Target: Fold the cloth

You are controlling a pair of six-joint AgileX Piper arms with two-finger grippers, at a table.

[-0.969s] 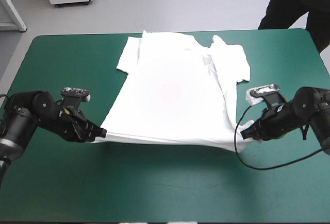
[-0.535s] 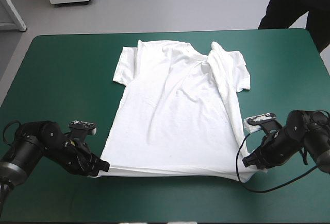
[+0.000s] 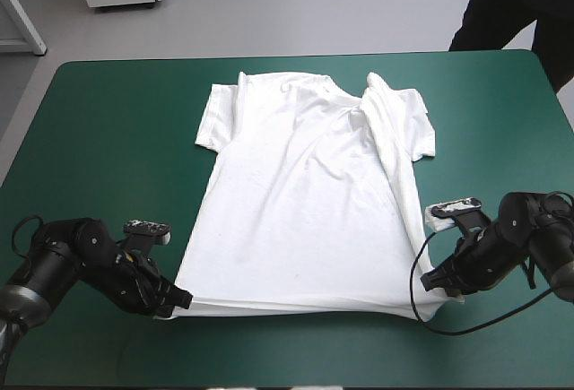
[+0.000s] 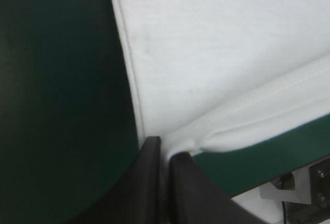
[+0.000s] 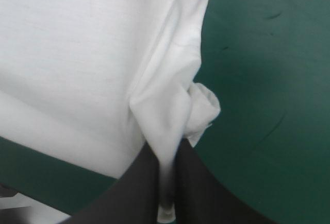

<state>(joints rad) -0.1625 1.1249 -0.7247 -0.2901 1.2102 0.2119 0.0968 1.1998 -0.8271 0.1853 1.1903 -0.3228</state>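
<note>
Our L claw (image 3: 182,301) & R claw (image 3: 431,281) are pinched tight on the near corners of the T-shirt (image 3: 305,202). It lies flat, mid worktop (image 3: 99,139). If we pull unevenly, a corner may slip out & it bunches.

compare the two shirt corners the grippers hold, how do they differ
In the left gripper the T-shirt corner lies smooth, hem in a neat band; in the right gripper it is bunched, a wad alongside. The side edge runs straight ahead of the left gripper, rumpled ahead of the right gripper. Both corners are pinched low over the teal-green cover.
</note>
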